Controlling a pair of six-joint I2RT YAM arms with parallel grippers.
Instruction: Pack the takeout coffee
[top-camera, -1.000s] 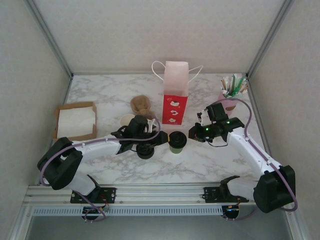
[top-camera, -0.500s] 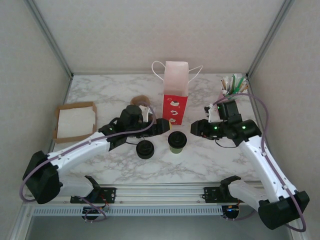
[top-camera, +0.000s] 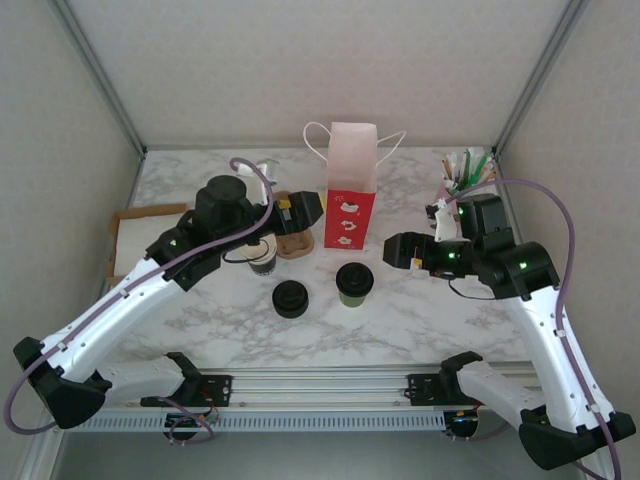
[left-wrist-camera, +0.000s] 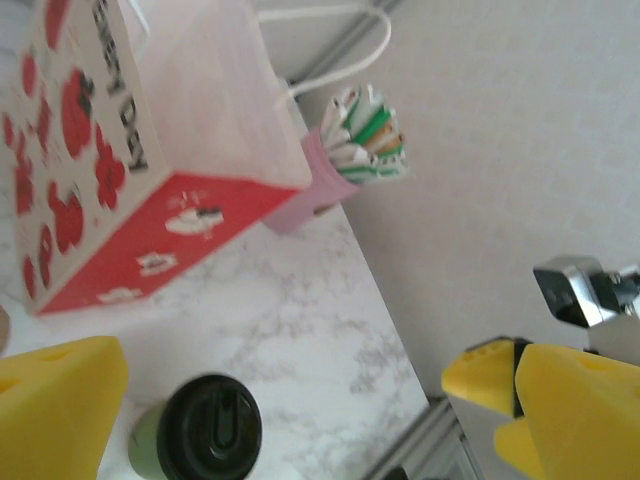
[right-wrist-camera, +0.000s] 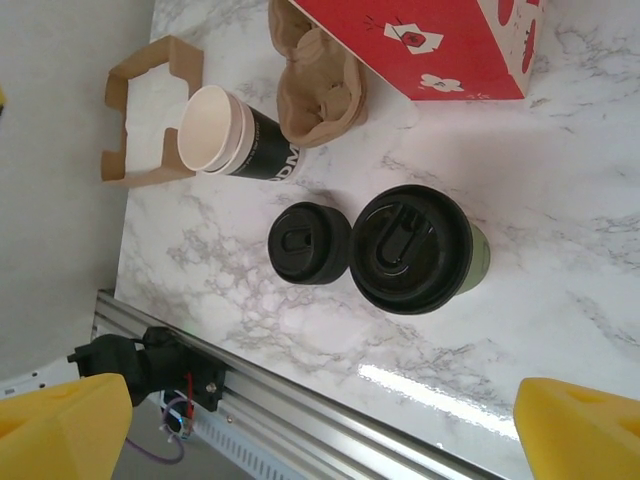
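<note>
Marble tabletop (top-camera: 420, 310), with the takeout coffee (top-camera: 354, 283) upright near a loose black lid (top-camera: 290, 298), in front of the red paper bag (top-camera: 350, 195). Left gripper (top-camera: 303, 210) and right gripper (top-camera: 396, 250) both gape, empty. Paper wall likely light and crushable, perhaps filled; grip gently around the olive wall below the slick-looking lid.

Left tool (left-wrist-camera: 312, 405), right tool (right-wrist-camera: 322, 428) spread wide.

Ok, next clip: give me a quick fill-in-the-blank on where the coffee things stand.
1. The takeout coffee stands upright with its black ___ on.
2. In the top view, the loose lid lies to the coffee's ___.
3. The left gripper and right gripper are both ___, holding nothing.
Missing words: lid; left; open.
</note>
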